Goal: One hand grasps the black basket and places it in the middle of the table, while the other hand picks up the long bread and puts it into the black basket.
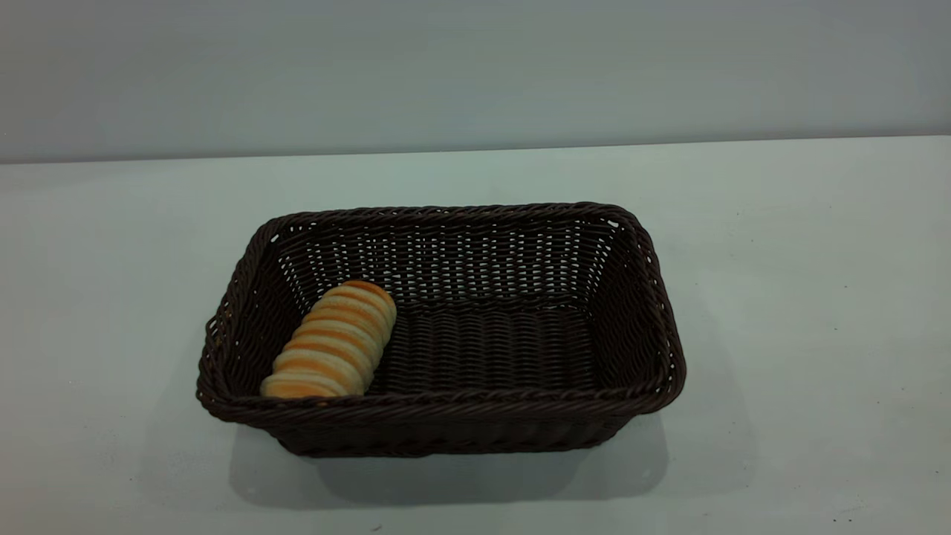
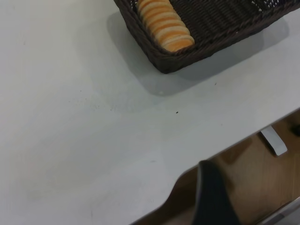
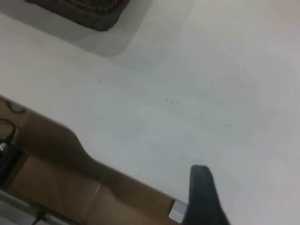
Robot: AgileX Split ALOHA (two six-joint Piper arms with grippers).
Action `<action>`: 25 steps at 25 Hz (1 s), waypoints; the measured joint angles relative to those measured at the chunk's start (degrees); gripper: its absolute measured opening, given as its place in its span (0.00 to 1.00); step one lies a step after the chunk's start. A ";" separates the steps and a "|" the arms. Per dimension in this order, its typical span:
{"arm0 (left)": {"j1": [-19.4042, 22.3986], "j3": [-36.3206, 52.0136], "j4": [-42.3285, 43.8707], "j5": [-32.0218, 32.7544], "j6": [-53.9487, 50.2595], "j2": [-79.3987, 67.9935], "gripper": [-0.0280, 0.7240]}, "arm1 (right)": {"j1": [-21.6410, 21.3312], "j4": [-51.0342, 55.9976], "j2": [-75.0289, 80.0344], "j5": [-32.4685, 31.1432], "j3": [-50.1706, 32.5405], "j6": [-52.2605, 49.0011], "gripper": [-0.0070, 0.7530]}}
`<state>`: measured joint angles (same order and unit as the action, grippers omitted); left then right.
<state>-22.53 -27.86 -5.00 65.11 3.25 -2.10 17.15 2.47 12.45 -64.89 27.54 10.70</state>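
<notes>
The black basket (image 1: 654, 312) stands in the middle of the table (image 1: 802, 282). The long bread (image 1: 334, 342) lies inside it, at its left end, leaning on the near left corner. The left wrist view shows that corner of the basket (image 2: 159, 56) with the bread (image 2: 164, 23) in it. The right wrist view shows another basket corner (image 3: 89, 14). Neither arm appears in the exterior view. Only a dark part of my left gripper (image 2: 213, 199) shows, over the table's edge and far from the basket. Only a dark part of my right gripper (image 3: 201, 199) shows, also at the table's edge.
The table's edge (image 2: 225, 154) and a brown floor or panel below it (image 2: 262, 183) show in the left wrist view. A white bracket (image 2: 274, 140) sits under the edge. Cables (image 3: 7, 136) lie beside the table in the right wrist view.
</notes>
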 joint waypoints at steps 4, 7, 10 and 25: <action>0.00 0.00 0.00 0.00 0.00 0.00 0.68 | 0.00 0.00 0.00 0.00 0.00 0.00 0.70; 0.00 0.00 0.00 0.00 0.00 0.00 0.68 | 0.00 0.00 0.00 0.00 0.00 0.00 0.70; 0.00 0.00 0.00 0.00 0.00 0.00 0.68 | 0.00 0.00 0.00 0.00 0.00 0.00 0.70; 15.35 0.00 -0.10 0.00 0.05 0.81 0.68 | -12.81 0.00 -2.13 0.06 0.00 0.00 0.70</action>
<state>-7.18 -27.86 -5.10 65.11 3.30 -1.28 4.35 2.47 10.32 -64.83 27.54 10.70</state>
